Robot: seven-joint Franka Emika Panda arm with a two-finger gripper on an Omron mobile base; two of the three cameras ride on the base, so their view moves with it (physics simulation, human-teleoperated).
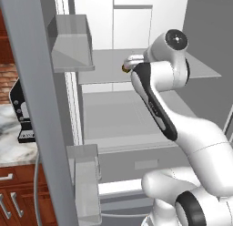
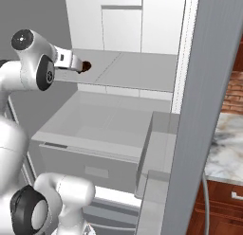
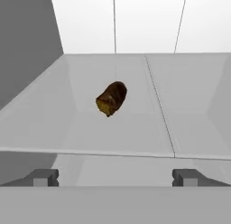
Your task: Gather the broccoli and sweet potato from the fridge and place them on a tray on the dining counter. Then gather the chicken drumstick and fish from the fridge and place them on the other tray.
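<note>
Our pincer point(image 3: 115, 177) stands wide apart and empty — the sweet potato point(image 3: 111, 98) lies straight ahead on the fridge shelf point(image 3: 189, 110), long axis slanting.

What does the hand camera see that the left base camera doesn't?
The hand view alone gives the whole brown, lumpy sweet potato lying on the grey fridge shelf, with the open end effector short of it and its two dark fingertips spread wide. The left base view alone gives the white robot arm, the grey fridge door bins and the marble counter. Both share the shelf and a bit of sweet potato.
</note>
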